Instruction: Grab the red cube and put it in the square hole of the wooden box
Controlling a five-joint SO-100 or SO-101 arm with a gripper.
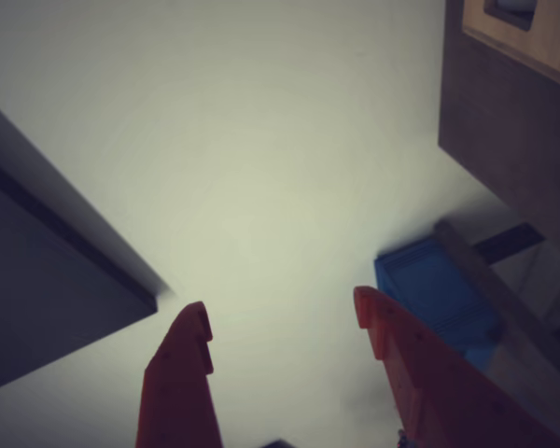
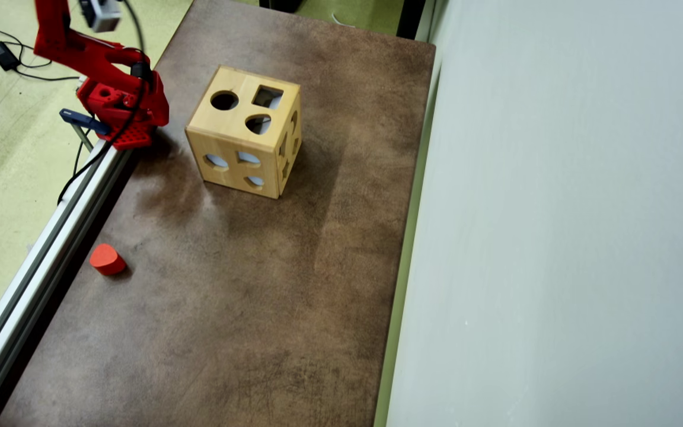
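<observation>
The red cube shows in neither view. The wooden box point(image 2: 241, 139) stands on the brown table top point(image 2: 229, 308), with the square hole point(image 2: 267, 96) on its upper face beside a round cutout point(image 2: 224, 100) and a rounded one point(image 2: 258, 124). In the wrist view my gripper point(image 1: 280, 303) is open, its red fingers point(image 1: 182, 373) wide apart with nothing between them, and it faces a pale wall. A corner of the box point(image 1: 532, 42) shows at the top right of that view. In the overhead view only the arm's red base point(image 2: 119, 104) and links show, left of the box.
An orange-red block with a rounded side point(image 2: 107, 259) lies near the table's left edge, by an aluminium rail point(image 2: 39, 267). A pale wall point(image 2: 555, 237) borders the table on the right. In the wrist view a blue object point(image 1: 439, 294) sits right of the fingers and a dark slab point(image 1: 37, 280) fills the left.
</observation>
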